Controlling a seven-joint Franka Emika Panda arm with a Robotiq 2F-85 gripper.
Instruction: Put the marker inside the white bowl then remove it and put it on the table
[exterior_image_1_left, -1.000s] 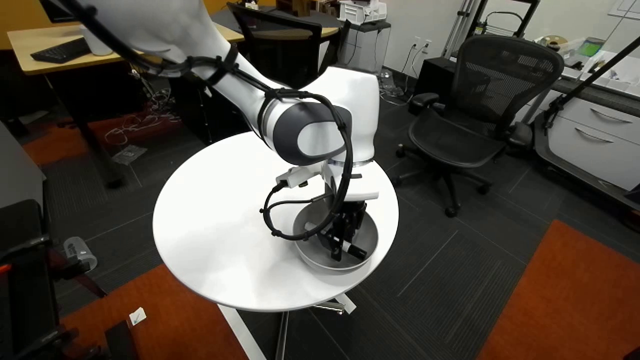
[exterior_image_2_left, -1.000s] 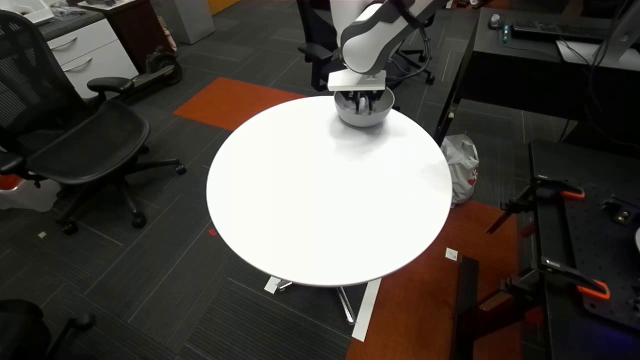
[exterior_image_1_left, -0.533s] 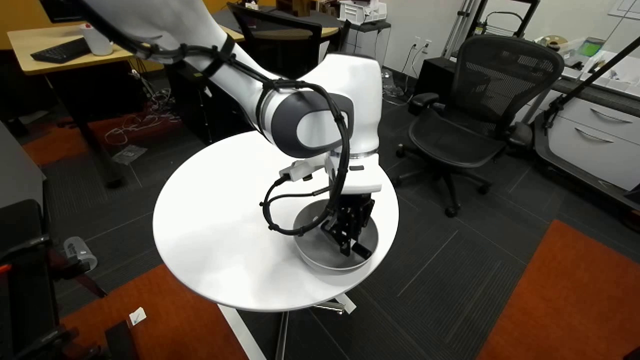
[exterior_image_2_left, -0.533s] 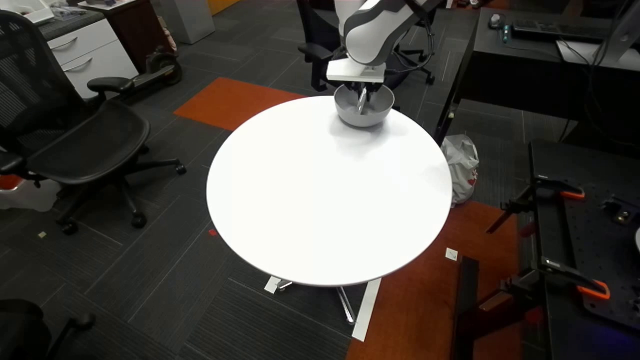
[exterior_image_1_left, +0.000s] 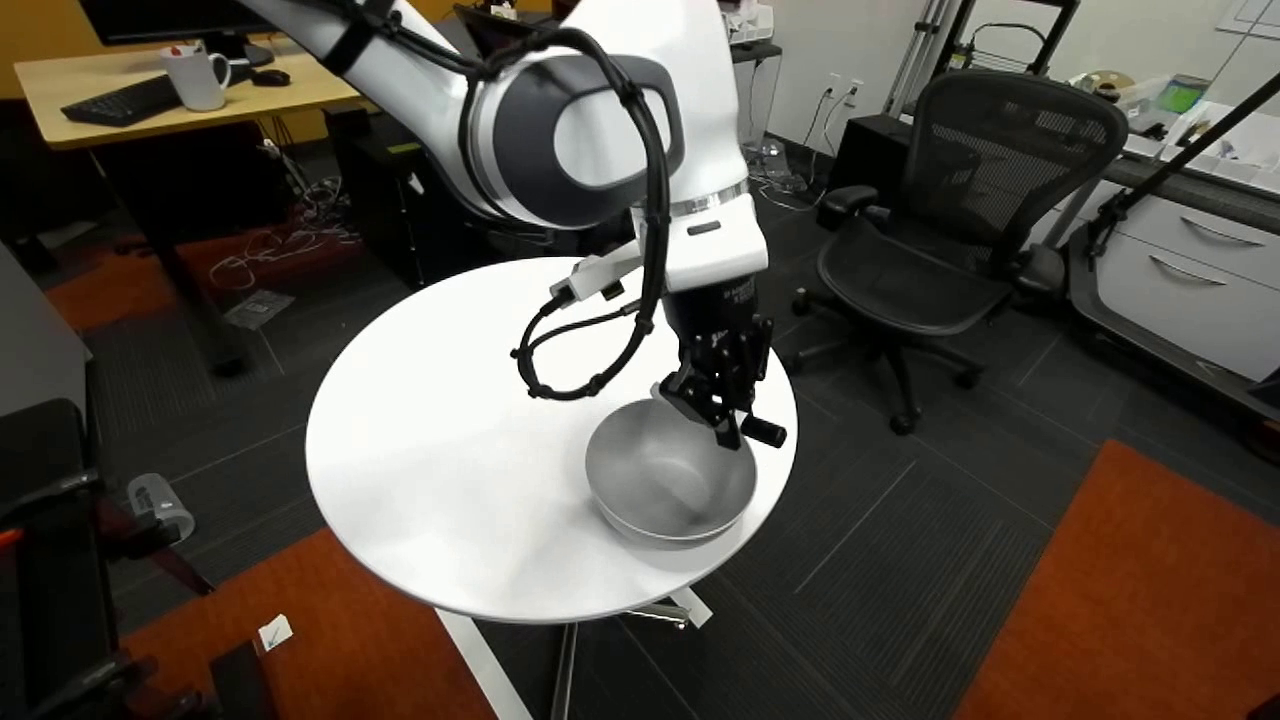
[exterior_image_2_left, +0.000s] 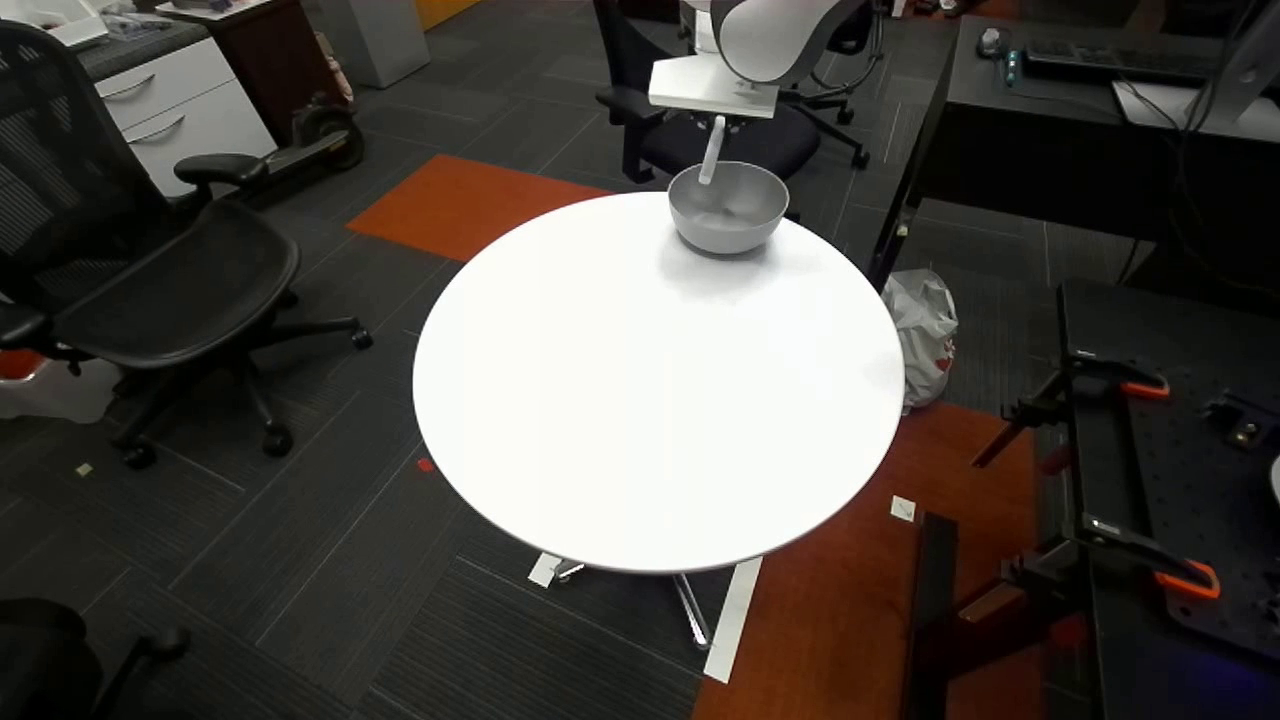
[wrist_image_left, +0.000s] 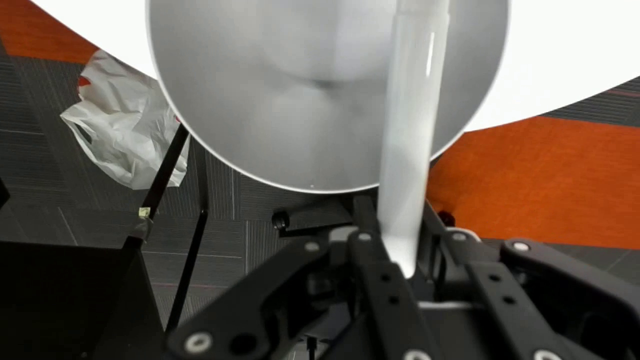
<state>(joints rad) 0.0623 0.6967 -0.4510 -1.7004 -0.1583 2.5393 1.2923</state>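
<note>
The hand (wrist_image_left: 399, 215) holds the marker (wrist_image_left: 412, 115) (tilted) above the bowl (exterior_image_1_left: 662, 480)

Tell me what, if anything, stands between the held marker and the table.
The white bowl does. It stands on the table, and the marker, held by the gripper, appears to hang over it, so lowering straight down would probably end in the bowl. Past the bowl, nothing visible blocks the way to the table.

Bowl (exterior_image_1_left: 668, 478) on round white table (exterior_image_1_left: 460, 450)
</note>
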